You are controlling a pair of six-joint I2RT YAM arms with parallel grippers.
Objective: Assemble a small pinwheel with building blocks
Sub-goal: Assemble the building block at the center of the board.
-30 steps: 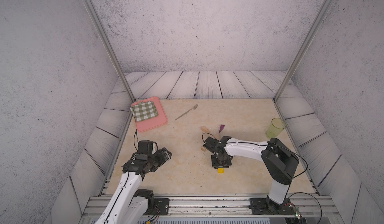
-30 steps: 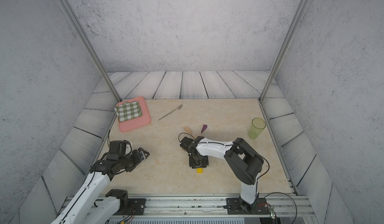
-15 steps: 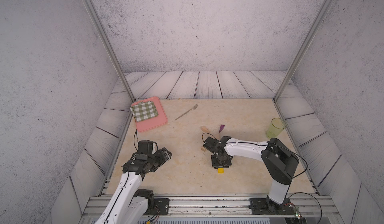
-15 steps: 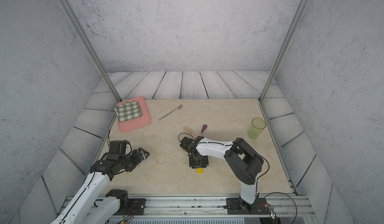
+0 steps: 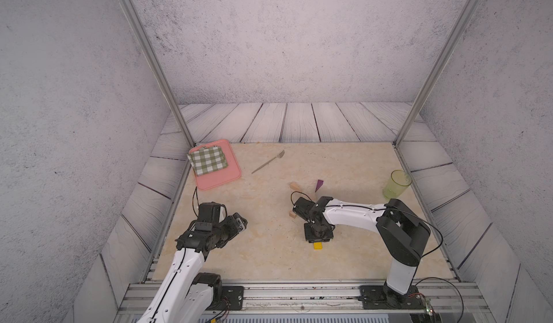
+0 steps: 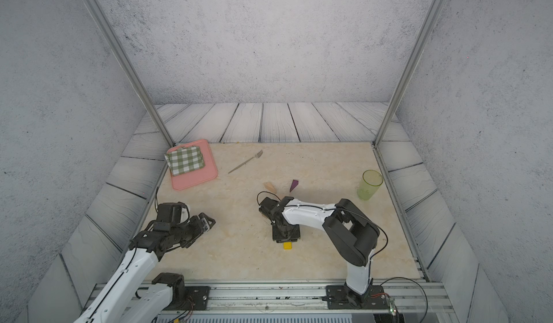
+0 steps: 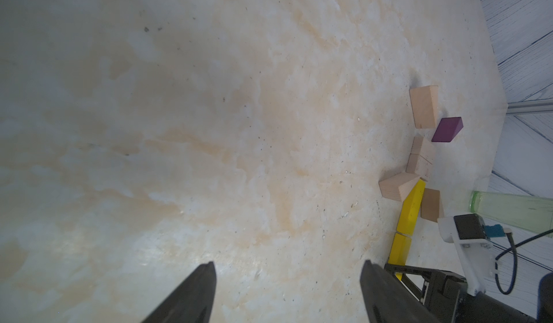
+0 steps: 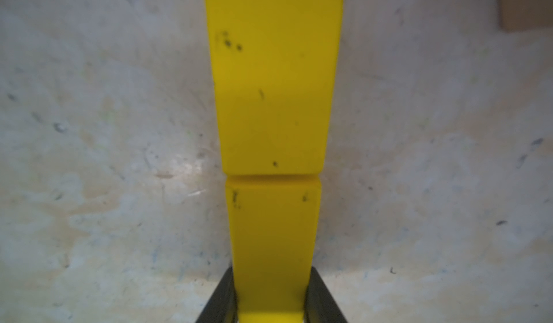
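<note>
**Right Gripper Clamped on a Yellow Bar, Pinwheel Pieces Lie Right of the Tray**

Beige marbled table (image 5: 269,264) sits between grey walls (image 5: 269,37). A pink tray (image 5: 223,178) in its far left corner carries a folded checked cloth (image 5: 207,160). A fork (image 5: 267,162) lies just right of the tray. A green cup (image 5: 396,184) stands well to the tray's right, by the opposite edge.

The pinwheel (image 7: 417,168) lies flat and unfinished on the table. It is right of the tray and nearer the robot's base, roughly between tray and cup. The left wrist view shows its parts. Two tan blocks (image 7: 422,150) lie side by side as the square, with a purple wedge (image 7: 447,130) just beside them and a tan wedge (image 7: 423,107) near that. A second tan wedge (image 7: 398,186) and a third tan wedge (image 7: 431,204) flank the end of a yellow bar (image 8: 273,82) that lies by the square. A second yellow bar (image 8: 272,231) lies end to end with it, farther from the tray, toward the base.

The right gripper (image 8: 270,299) is clamped on the second yellow bar. Its fingers (image 8: 321,300) press against both long sides near the outer end, and the bar rests flat on the table. The left gripper (image 7: 288,276) hangs over bare table on the base side of the tray, jaws wide apart, holding nothing.
</note>
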